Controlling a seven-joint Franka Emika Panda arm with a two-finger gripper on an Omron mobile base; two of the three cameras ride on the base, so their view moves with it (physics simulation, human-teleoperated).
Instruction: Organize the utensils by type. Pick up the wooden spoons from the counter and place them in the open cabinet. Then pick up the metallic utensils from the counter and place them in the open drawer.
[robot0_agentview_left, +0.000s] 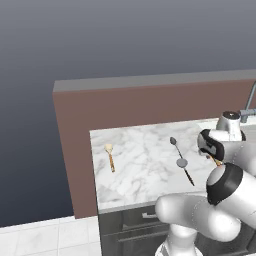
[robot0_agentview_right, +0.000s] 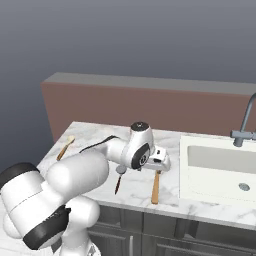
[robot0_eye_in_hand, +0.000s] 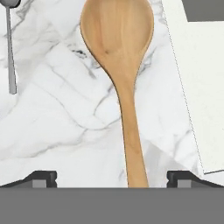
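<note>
The arm bends low over the counter (robot0_agentview_right: 200, 206), its tool (robot0_eye_in_hand: 112, 177) pointing down with jaws spread wide astride the large wooden spoon's (robot0_eye_in_hand: 122, 78) handle, just left of the sink (robot0_agentview_right: 220, 167).

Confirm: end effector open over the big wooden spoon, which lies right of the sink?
Not quite. The end effector is open over the big wooden spoon, but the right base view shows the spoon lying left of the sink, on the counter.
</note>
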